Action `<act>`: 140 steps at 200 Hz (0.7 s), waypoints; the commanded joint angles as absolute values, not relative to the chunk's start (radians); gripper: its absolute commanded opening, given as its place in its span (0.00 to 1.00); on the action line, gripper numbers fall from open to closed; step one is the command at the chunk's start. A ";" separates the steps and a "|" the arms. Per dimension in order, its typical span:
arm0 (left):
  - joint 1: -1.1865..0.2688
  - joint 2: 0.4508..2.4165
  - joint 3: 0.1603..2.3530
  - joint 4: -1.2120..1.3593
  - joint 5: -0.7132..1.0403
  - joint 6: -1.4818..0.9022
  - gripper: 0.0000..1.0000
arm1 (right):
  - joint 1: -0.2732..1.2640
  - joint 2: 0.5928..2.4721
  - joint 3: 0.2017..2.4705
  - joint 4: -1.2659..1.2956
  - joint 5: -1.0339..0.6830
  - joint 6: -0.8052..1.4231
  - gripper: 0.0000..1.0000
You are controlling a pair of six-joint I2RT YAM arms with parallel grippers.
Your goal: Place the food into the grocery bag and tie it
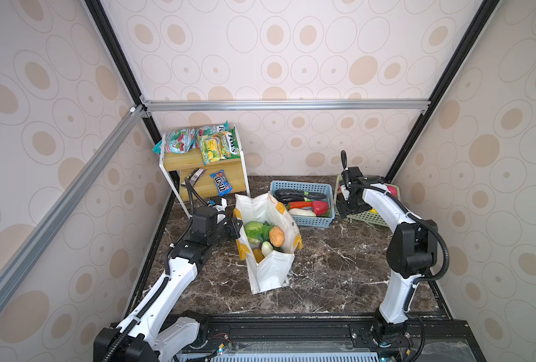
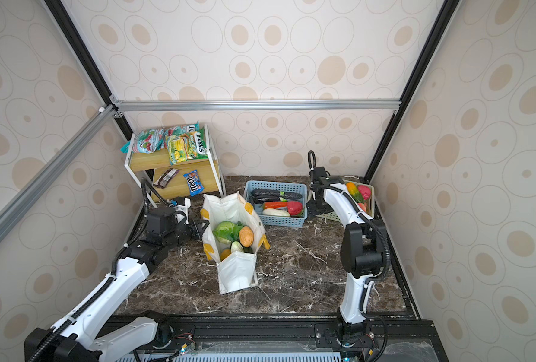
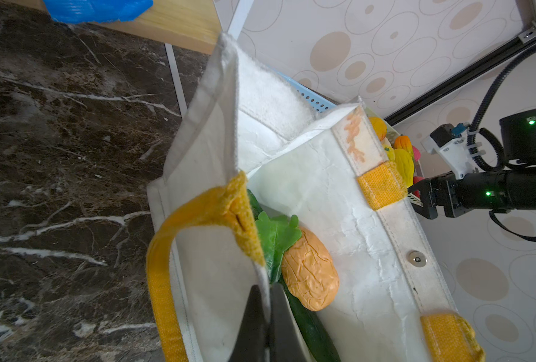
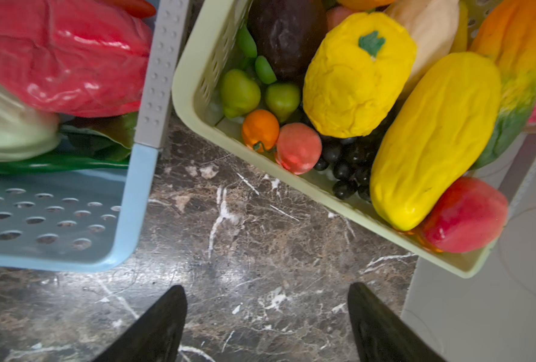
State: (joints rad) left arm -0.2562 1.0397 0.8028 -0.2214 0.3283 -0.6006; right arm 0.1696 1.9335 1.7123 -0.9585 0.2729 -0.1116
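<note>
The left pincer (image 3: 265, 293) sits at the lower middle of the left wrist view. Its two black fingers (image 3: 251, 316) are pressed together on the left wall of the large soft white fabric grocery bag (image 3: 363, 250) with yellow strap handles, just beside one handle's root. The bag stands with its mouth agape on the dark marbled table (image 1: 338, 266), a little left of centre in both top views. Inside it lie a green toy cabbage (image 1: 254, 228), a brown-orange round wrinkled toy (image 1: 276, 235) and a dark green toy cucumber (image 3: 310, 329).

The right pincer (image 4: 266, 294) shows at the lower edge of the right wrist view with its fingers spread wide and nothing between them. It hangs over bare table between the pale blue perforated plastic basket (image 4: 141, 194) and the pale green lattice plastic basket (image 4: 197, 62), touching neither.

At the upper left of a top view, the blue M&M's packet (image 1: 221, 182) lies on the lower board of the wooden shelf (image 1: 194, 156). In the left wrist view, only a blurred blue patch cut by the upper edge shows there. The lower pieces in the bag are covered by those above and hard to name. In both top views, the right pincer's fingers are hidden under its own wrist, and the right arm covers much of the green basket. There, the dark toy grapes (image 4: 348, 163) lie mostly buried between a yellow pepper-shaped toy (image 4: 354, 75) and a long yellow ridged toy fruit (image 4: 432, 141).
</note>
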 commanded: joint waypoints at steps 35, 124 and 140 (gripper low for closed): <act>-0.257 1.018 0.864 -0.255 0.322 -0.577 0.00 | 0.135 2.020 1.775 -0.971 0.381 -0.204 0.84; -0.257 1.033 0.899 -0.302 0.302 -0.559 0.00 | 0.091 2.177 1.949 -1.001 0.320 -0.195 0.84; -0.257 1.044 0.910 -0.311 0.295 -0.554 0.00 | 0.080 2.198 1.976 -1.015 0.296 -0.190 0.84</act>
